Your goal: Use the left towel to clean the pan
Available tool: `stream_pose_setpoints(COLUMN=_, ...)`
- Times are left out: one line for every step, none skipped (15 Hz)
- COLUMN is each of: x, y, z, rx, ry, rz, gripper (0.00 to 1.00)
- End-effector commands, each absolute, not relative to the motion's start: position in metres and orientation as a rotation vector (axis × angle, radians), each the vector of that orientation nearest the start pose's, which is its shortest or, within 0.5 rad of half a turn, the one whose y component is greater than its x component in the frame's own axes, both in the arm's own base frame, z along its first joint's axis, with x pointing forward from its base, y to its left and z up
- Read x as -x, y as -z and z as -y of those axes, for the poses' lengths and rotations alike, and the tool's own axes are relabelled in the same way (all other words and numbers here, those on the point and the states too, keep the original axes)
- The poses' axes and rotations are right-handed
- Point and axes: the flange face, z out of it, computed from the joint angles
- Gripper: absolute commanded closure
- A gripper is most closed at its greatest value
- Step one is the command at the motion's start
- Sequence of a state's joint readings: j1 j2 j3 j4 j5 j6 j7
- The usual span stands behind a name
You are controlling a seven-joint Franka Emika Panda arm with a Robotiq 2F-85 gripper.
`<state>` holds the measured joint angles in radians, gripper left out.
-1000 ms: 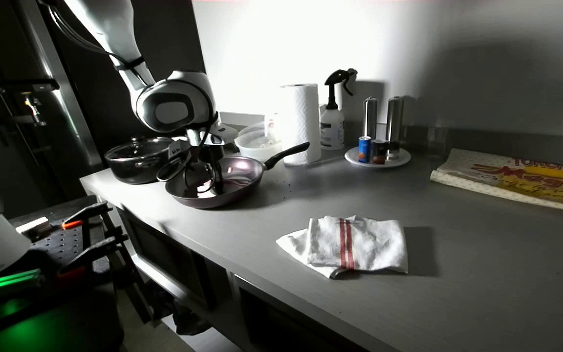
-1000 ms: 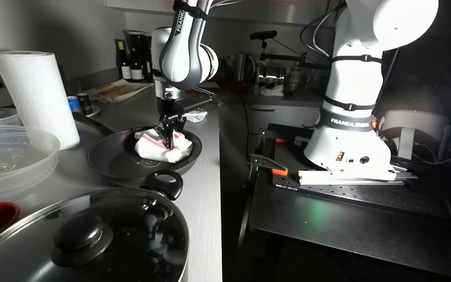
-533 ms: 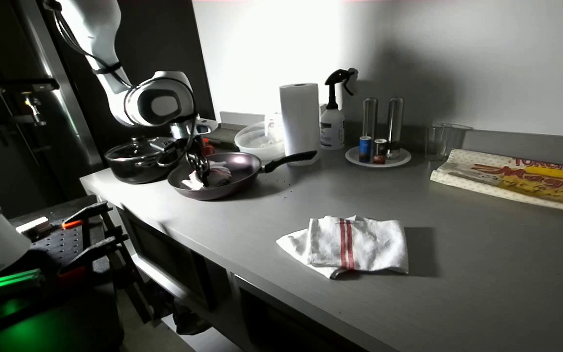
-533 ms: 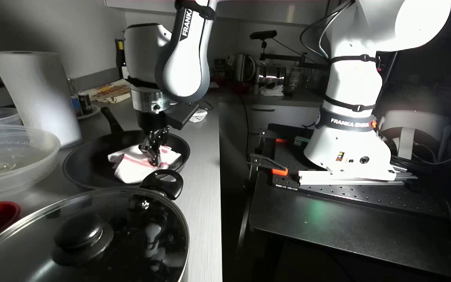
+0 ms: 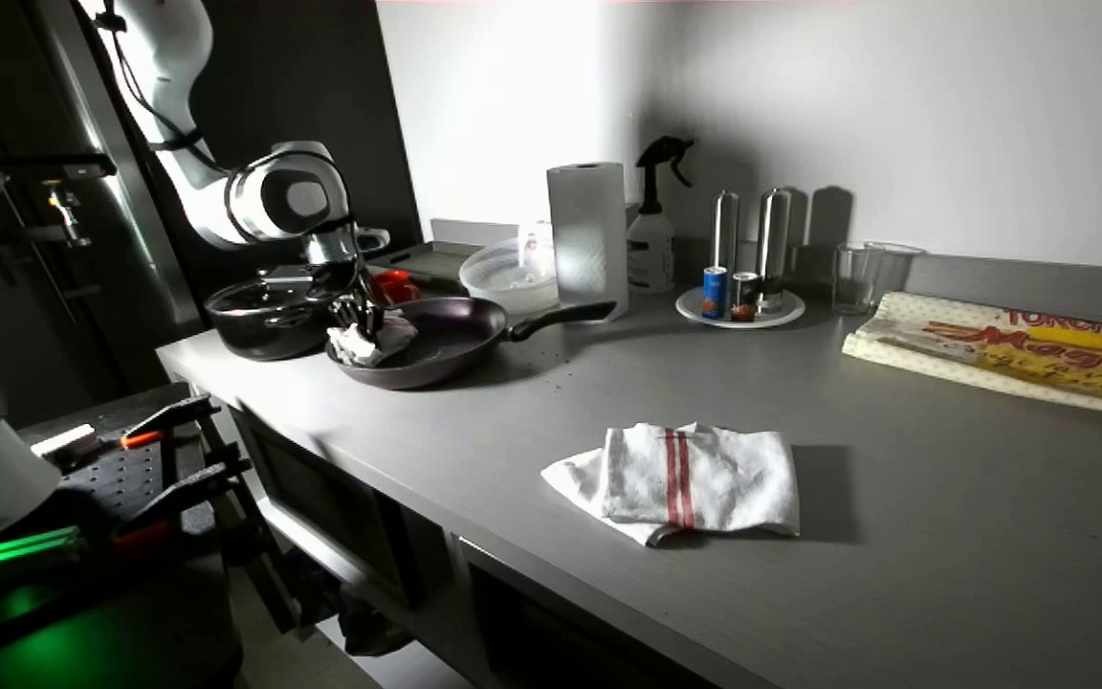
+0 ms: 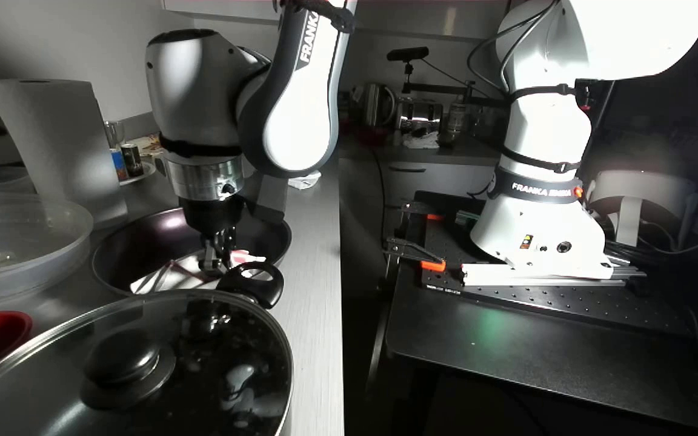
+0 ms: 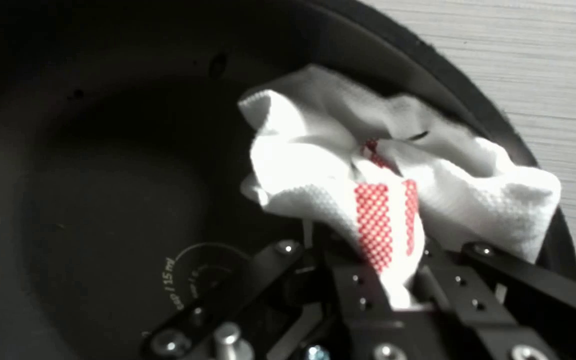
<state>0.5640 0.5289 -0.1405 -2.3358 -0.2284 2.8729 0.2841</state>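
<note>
A dark pan [image 5: 460, 325] with a black handle [image 5: 562, 318] stands on the counter; it also shows in an exterior view [image 6: 120, 248] and fills much of the wrist view [image 7: 118, 165]. My gripper [image 5: 371, 330] is inside the pan near the rim on the lidded pot's side. It is shut on a crumpled white towel with red stripes [image 7: 313, 140], which lies on the pan's floor and against its wall. The towel also shows in both exterior views [image 5: 356, 346] [image 6: 173, 276]. A second, folded white towel with red stripes [image 5: 704, 478] lies on the counter.
A lidded black pot [image 5: 269, 321] stands close beside the pan, its side handle [image 6: 252, 283] near the pan rim. Behind are a plastic tub [image 5: 503, 279], paper roll [image 5: 589, 239], spray bottle [image 5: 650, 249] and plate [image 5: 690, 308] with cans. The counter edge [image 6: 334, 303] runs near the pan.
My gripper and the held towel have moved across the pan toward the lidded pot. The pan has shifted and turned slightly, its handle swinging a little. The folded towel has not moved.
</note>
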Motion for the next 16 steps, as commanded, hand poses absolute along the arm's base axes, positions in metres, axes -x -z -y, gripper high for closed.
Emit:
stream_pose_setpoints(x=-0.464, y=-0.101, z=-0.213, rx=3.190, ry=0.039, rz=0.707, gripper=0.96)
stream_pose_setpoints(x=-0.469, y=-0.102, z=-0.208, rx=3.197, ry=0.041, rz=0.674, gripper=0.96)
stream_pose_setpoints(x=-0.475, y=-0.104, z=-0.199, rx=3.197, ry=0.042, rz=0.636, gripper=0.96)
stream_pose_setpoints(x=-0.480, y=-0.105, z=-0.192, rx=3.203, ry=0.049, rz=0.589, gripper=0.96)
stream_pose_setpoints(x=-0.487, y=-0.106, z=-0.182, rx=3.205, ry=0.056, rz=0.532, gripper=0.96)
stream_pose_setpoints(x=-0.494, y=-0.108, z=-0.171, rx=3.205, ry=0.061, rz=0.477, gripper=0.96)
stream_pose_setpoints(x=-0.500, y=-0.109, z=-0.161, rx=3.205, ry=0.068, rz=0.428, gripper=0.96)
stream_pose_setpoints(x=-0.508, y=-0.110, z=-0.149, rx=3.204, ry=0.072, rz=0.366, gripper=0.96)
stream_pose_setpoints(x=-0.513, y=-0.110, z=-0.138, rx=3.204, ry=0.074, rz=0.308, gripper=0.96)
stream_pose_setpoints(x=-0.519, y=-0.111, z=-0.127, rx=3.205, ry=0.077, rz=0.241, gripper=0.96)
stream_pose_setpoints(x=-0.524, y=-0.110, z=-0.117, rx=3.205, ry=0.080, rz=0.179, gripper=0.96)
stream_pose_setpoints(x=-0.527, y=-0.111, z=-0.108, rx=3.209, ry=0.090, rz=0.116, gripper=0.96)
stream_pose_setpoints(x=-0.529, y=-0.112, z=-0.099, rx=3.212, ry=0.101, rz=0.060, gripper=0.96)
stream_pose_setpoints(x=-0.531, y=-0.113, z=-0.091, rx=3.217, ry=0.120, rz=0.000, gripper=0.96)
stream_pose_setpoints(x=-0.532, y=-0.115, z=-0.083, rx=3.221, ry=0.144, rz=-0.059, gripper=0.96)
stream_pose_setpoints(x=-0.532, y=-0.116, z=-0.077, rx=3.224, ry=0.162, rz=-0.104, gripper=0.96)
